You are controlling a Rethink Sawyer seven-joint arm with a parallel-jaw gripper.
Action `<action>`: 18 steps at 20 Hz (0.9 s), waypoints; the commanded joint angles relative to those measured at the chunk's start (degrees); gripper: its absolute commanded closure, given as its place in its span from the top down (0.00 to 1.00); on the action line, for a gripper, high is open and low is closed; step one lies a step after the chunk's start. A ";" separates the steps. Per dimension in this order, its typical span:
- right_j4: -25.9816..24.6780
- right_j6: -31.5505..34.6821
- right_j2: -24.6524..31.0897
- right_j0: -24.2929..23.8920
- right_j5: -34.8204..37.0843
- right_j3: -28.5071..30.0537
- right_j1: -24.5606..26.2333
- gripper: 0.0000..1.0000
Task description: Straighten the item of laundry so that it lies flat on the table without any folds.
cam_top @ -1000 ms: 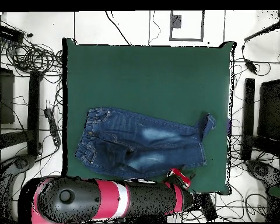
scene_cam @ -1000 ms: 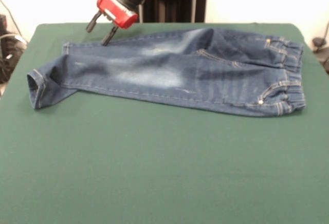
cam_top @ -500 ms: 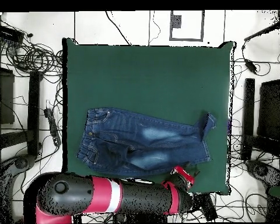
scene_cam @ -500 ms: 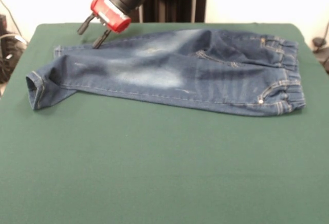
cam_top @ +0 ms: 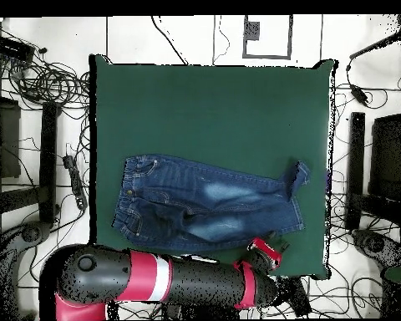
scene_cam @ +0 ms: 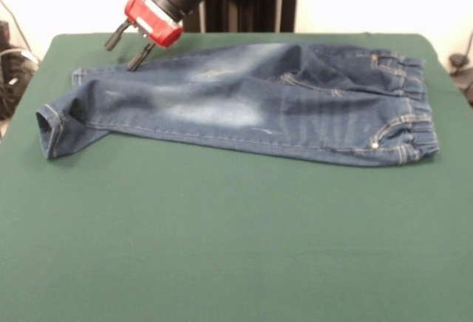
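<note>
Denim jeans on green table, open-fingered gripper close to leg hem.

Small dark blue denim jeans, matt and coarse-woven with faded patches, lie on the matt, felt-like dark green tabletop.

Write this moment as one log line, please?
claw: open, close to far leg hem | jeans: mostly flat, near cuff folded | table: green

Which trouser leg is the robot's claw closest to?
The far leg, by the table's back edge. The gripper is close to its cuff; the near leg ends further off, cuff turned up.
</note>
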 commanded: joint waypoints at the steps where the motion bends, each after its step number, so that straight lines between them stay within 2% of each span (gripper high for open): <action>1: 5.50 -3.02 4.59 -1.18 -1.66 -10.52 3.42 1.00; 8: 5.71 -3.39 2.30 -1.12 2.53 -9.85 3.56 1.00; 14: 2.69 -4.85 -0.32 -3.74 3.42 -11.71 3.14 1.00; 18: 2.22 -5.17 -1.37 -3.78 3.59 -11.20 3.24 1.00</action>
